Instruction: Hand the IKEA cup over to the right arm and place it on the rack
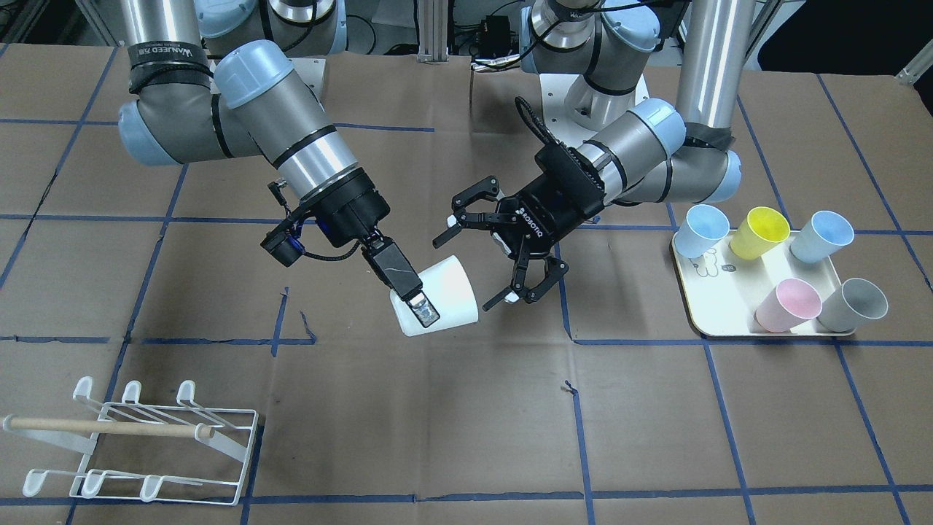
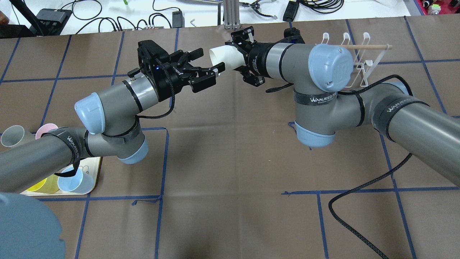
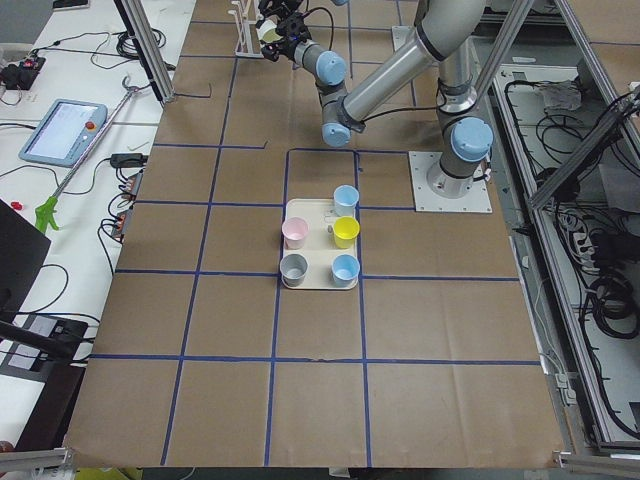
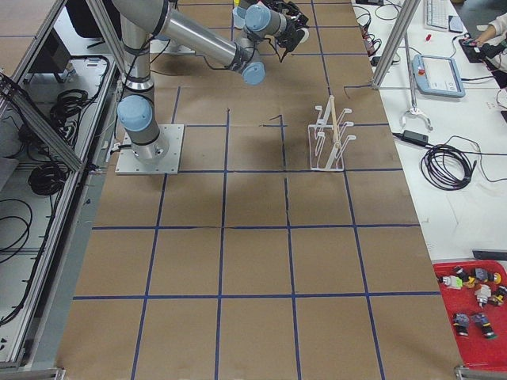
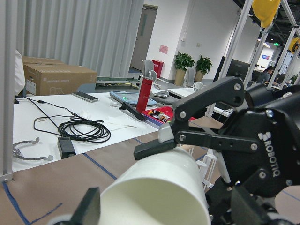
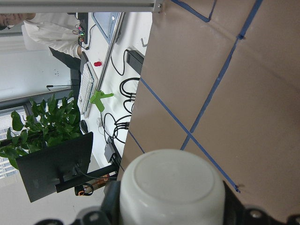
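The cup (image 1: 444, 292) hangs tilted over mid-table, clamped in my right gripper (image 1: 421, 309), the left gripper (image 1: 468, 271) spread apart around its mouth, so I'd back that 1 straight off before swinging toward the rack (image 1: 109, 426).

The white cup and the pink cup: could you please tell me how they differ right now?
The white cup is held in the air by the right gripper; the pink cup stands on the tray. The white cup is tipped sideways, mouth towards the open left gripper; the pink cup's mouth faces up. Both are plain tapered cups.
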### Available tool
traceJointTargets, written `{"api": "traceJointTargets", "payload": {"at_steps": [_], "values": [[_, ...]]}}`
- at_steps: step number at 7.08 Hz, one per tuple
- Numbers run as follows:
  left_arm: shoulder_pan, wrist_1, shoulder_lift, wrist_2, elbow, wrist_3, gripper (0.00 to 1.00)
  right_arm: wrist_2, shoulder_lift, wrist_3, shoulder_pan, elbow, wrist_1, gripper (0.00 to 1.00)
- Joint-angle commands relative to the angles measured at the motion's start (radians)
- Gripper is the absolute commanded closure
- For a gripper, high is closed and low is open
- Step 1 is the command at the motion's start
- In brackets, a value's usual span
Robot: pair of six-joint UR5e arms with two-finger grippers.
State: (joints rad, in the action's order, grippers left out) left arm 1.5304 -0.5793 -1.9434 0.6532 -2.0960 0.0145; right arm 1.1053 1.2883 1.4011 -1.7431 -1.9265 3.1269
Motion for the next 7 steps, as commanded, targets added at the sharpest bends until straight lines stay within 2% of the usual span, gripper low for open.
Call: {"api": "traceJointTargets", "payload": {"at_steps": [1,2,3,4,5,6,7], "values": [[-0.090,-0.005,0.006,-0.004,-0.009,0.002,0.01,0.013,-0.030,-0.266,0.037,0.029,0.010,0.75],[-0.113,-0.004,0.003,0.003,-0.007,0.002,0.01,0.056,-0.032,-0.432,0.068,0.053,0.013,0.81],[-0.118,0.012,-0.008,0.014,0.007,0.002,0.01,0.164,-0.032,-0.594,0.095,0.084,0.015,0.87],[-0.118,0.034,-0.014,0.099,0.008,0.008,0.01,0.242,-0.032,-0.796,0.115,0.105,0.021,0.87],[-0.116,0.133,-0.003,0.228,0.014,0.013,0.01,0.318,-0.043,-1.029,0.134,0.122,0.041,0.87],[-0.105,0.235,0.009,0.379,0.048,0.013,0.01,0.352,-0.073,-1.168,0.154,0.154,0.089,0.87],[-0.093,0.395,0.023,0.496,0.103,0.013,0.01,0.370,-0.140,-1.303,0.172,0.209,0.166,0.87]]}}
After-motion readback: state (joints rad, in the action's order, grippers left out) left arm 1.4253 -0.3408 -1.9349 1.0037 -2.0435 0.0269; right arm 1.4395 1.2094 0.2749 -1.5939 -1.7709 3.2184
